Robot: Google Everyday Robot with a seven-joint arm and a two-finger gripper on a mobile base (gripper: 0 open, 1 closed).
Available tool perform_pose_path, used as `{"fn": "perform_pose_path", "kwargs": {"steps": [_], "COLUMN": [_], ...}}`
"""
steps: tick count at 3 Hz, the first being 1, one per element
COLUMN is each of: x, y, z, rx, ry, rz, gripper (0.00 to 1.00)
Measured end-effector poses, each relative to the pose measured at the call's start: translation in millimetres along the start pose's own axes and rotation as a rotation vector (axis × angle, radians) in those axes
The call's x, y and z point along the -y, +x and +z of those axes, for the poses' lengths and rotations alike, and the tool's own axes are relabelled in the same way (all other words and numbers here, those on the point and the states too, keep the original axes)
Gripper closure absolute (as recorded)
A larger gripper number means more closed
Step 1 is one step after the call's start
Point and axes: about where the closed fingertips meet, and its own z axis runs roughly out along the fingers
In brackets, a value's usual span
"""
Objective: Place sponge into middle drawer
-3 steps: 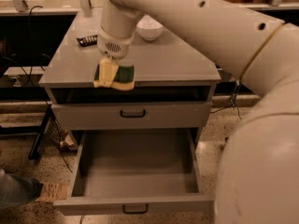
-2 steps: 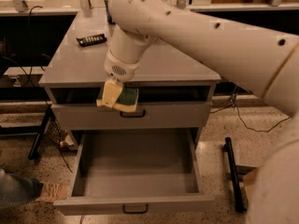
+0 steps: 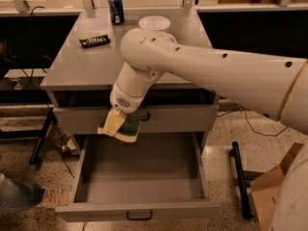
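Observation:
My gripper [image 3: 118, 126] is shut on the sponge [image 3: 130, 127], whose dark green layer and pale yellow foam show beside the pale fingers [image 3: 112, 122]. The sponge hangs in front of the closed upper drawer front [image 3: 183, 117], just above the back left part of the middle drawer [image 3: 144, 174]. That drawer is pulled fully out, a grey tray with a bare floor and a small black handle [image 3: 138, 215]. My white arm [image 3: 202, 73] reaches in from the right across the cabinet.
On the grey cabinet top [image 3: 77, 66] lie a black candy bar wrapper [image 3: 94, 41], a blue can [image 3: 115, 7] and a white bowl [image 3: 154, 22]. A dark recess [image 3: 77, 98] sits under the top. A black bar [image 3: 239, 177] and cardboard [image 3: 269, 186] are on the floor at right.
My gripper has carried the sponge down and forward, from the cabinet's front edge to in front of the closed drawer, above the open drawer.

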Motion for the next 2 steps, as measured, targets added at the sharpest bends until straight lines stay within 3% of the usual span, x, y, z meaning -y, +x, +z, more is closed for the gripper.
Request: {"fn": "perform_pose_path", "kwargs": {"steps": [1,2], "x": [-0.1,0.9], "y": [-0.1,20.2], "z": [-0.1,26.3], "rx": [0.000,0.018], "ry": [0.000,0.006], "rz": [0.000,0.049], "gripper": [1.00,1.00]}}
